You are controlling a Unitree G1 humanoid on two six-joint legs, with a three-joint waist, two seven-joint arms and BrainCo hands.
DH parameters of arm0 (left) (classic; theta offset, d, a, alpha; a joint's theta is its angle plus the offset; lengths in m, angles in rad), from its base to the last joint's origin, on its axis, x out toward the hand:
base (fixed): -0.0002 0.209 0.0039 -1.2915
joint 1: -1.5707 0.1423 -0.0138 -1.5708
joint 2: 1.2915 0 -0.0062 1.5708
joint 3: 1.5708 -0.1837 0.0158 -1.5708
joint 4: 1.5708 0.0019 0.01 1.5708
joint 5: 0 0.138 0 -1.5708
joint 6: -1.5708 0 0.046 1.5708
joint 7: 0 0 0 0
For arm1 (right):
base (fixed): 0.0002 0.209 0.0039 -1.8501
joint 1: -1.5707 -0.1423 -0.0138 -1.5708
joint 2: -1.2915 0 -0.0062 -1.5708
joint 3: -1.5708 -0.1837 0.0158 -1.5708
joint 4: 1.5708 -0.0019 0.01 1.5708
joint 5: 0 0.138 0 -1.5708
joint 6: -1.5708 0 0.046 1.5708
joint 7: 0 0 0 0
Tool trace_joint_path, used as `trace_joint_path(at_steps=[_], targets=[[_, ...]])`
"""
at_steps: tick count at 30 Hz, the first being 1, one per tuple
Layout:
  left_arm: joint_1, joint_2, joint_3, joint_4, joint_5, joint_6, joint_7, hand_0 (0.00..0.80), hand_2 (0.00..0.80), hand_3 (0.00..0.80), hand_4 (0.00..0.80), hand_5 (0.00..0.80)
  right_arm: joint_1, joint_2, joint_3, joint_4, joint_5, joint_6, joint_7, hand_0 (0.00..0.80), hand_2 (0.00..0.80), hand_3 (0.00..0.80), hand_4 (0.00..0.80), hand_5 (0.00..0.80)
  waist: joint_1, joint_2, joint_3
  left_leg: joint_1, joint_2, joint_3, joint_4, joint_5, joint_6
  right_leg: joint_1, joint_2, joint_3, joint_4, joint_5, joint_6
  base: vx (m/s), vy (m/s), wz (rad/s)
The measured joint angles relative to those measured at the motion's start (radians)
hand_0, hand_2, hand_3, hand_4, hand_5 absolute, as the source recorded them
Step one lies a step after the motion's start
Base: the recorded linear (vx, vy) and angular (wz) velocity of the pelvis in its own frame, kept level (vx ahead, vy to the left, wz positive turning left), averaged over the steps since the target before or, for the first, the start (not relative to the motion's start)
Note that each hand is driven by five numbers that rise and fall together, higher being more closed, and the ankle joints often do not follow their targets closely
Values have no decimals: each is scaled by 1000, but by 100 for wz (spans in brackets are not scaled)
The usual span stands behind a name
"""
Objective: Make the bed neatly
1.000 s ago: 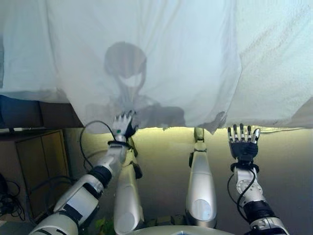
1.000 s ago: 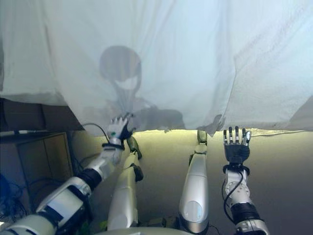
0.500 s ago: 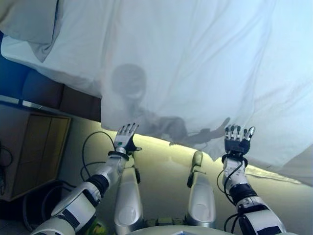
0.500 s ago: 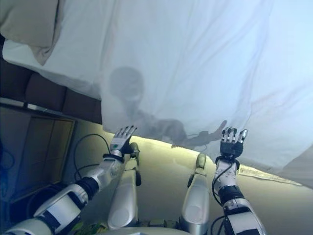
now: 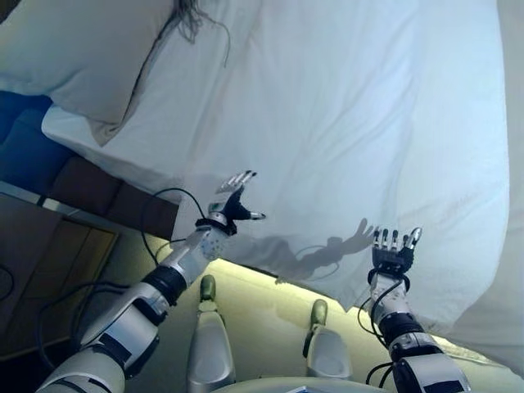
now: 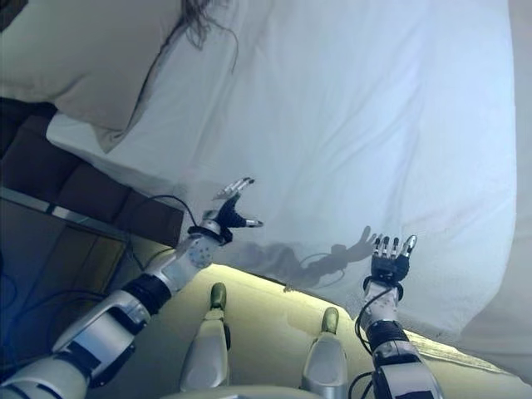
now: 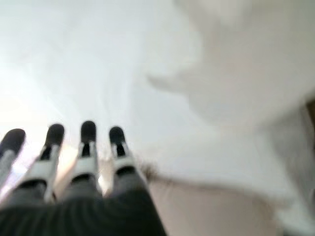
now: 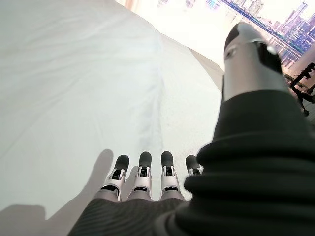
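Note:
A white sheet (image 5: 352,123) covers the bed and hangs over its near side. A cream pillow (image 5: 82,57) lies at the far left end. My left hand (image 5: 229,201) is open, fingers spread, raised over the sheet near its left hanging edge; in the left wrist view its straight fingers (image 7: 83,147) point at the sheet and hold nothing. My right hand (image 5: 391,255) is open and upright in front of the sheet's lower right part. Its fingers (image 8: 142,174) in the right wrist view are straight, well above the cloth.
A dark bed base (image 5: 90,184) shows under the mattress at the left, with a wooden cabinet (image 5: 49,270) beside it. Dark strands (image 5: 192,16) lie by the pillow's edge. Yellowish floor (image 5: 262,295) runs along the bed's near side.
The camera has tilted, bringing the pillow into view. My left hand has come off the sheet's hem, opened and risen over the sheet. My right hand has stayed open.

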Motion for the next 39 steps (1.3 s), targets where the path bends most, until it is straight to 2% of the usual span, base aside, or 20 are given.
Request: trace_joint_path(at_steps=[3, 5, 9, 11, 13, 17, 21, 23, 26, 30, 34, 37, 39], targets=[[3, -71, 10, 26, -340, 29, -170, 0, 0, 0, 0, 0, -41, -1, -2, -1, -69, 13, -58, 0, 0, 0, 0, 0, -7, 9, 1, -39, -3, 2, 40, -20, 6, -38, -7, 12, 10, -3, -5, -212, 201, -9], [-3, -118, 10, 74, -521, 21, -238, 0, 0, 0, 0, 0, -98, -3, -2, 1, -115, 13, -75, 0, 0, 0, 0, 0, -11, 19, 6, -112, -5, 9, 57, -13, 14, -122, -7, 37, 25, 8, -13, -240, 171, -18], [-8, -149, 19, 126, -699, 13, -299, 0, 0, 0, 0, 0, -199, -6, 1, 7, -129, 12, -66, 0, 0, 0, 0, 0, -36, 52, 97, -190, -22, 15, 69, 6, 33, -201, -18, 62, 36, 37, 2, -119, 95, -5], [-8, -142, 54, 140, -745, 13, -317, 0, 0, 0, 0, 0, -205, -13, 1, 25, -127, 10, -46, 0, 0, 0, 0, 0, -36, 70, 145, -195, -24, 20, 64, 9, 36, -209, -22, 63, 36, 39, 2, -21, 22, 0], [-8, -119, 80, 153, -756, 13, -325, 0, 0, 0, 0, 0, -203, -11, 2, 57, -110, 10, -12, 0, 0, 0, 0, 0, -34, 76, 161, -194, -24, 21, 57, 10, 37, -209, -22, 62, 35, 41, 7, 7, -5, 2], [-12, -72, 118, 157, -756, 18, -361, 0, 0, 0, 0, 0, -180, -10, 3, 70, -95, 11, 49, 0, 0, 0, 0, 0, -31, 74, 163, -173, -25, 22, 41, 17, 30, -186, -23, 46, 21, 40, 8, 42, -23, 3], [41, -58, 142, 141, -765, 25, -419, 0, 0, 0, 0, 0, -115, -5, 3, 85, -69, 34, 111, 0, 0, 0, 0, 0, -20, 63, 158, -61, -24, 25, 2, 12, 29, -74, -25, -1, -7, 35, 5, 109, -1, 5], [101, -57, 174, 114, -772, 25, -436, 0, 0, 0, 0, 0, -71, -3, 3, 85, -70, 50, 131, 0, 0, 0, 0, 0, -4, 52, 131, -22, -21, 30, -18, 8, 29, -40, -22, -2, -23, 32, 1, 117, 35, -5], [247, -48, 230, 88, -775, 24, -471, 0, 0, 0, 0, 0, 37, 6, 1, 80, -72, 61, 149, 0, 0, 0, 0, 0, 5, 26, 52, 25, -21, 36, -58, 5, 25, 3, -20, -6, -58, 28, -1, 139, 72, -4], [417, -26, 334, 75, -784, 33, -513, 0, 0, 0, 0, 0, 191, 22, -8, 78, -125, 79, 171, 0, 0, 0, 0, 0, 22, 0, -33, 127, -21, 56, -120, 5, 25, 97, -16, -4, -119, 28, -1, 122, 72, -6], [561, 2, 457, 40, -784, 41, -531, 0, 0, 0, 0, 0, 346, 26, -40, 36, -204, 153, 257, 0, 0, 0, 0, 0, 20, -8, -129, 212, -10, 87, -190, 9, 23, 141, -3, 17, -155, 28, 1, 56, 53, -19], [621, 21, 483, -11, -793, 47, -528, 0, 0, 0, 0, 0, 487, 4, -41, -48, -311, 199, 280, 0, 0, 0, 0, 0, 17, -9, -191, 262, 2, 109, -241, 23, 6, 170, 10, 28, -187, 31, 3, 40, 10, -19], [629, 20, 483, -15, -814, 49, -522, 0, 0, 0, 0, 0, 525, -2, -38, -72, -376, 208, 252, 0, 0, 0, 0, 0, -7, -17, -222, 267, 7, 110, -241, 22, 7, 178, 15, 27, -193, 31, 1, 74, 13, -6]])
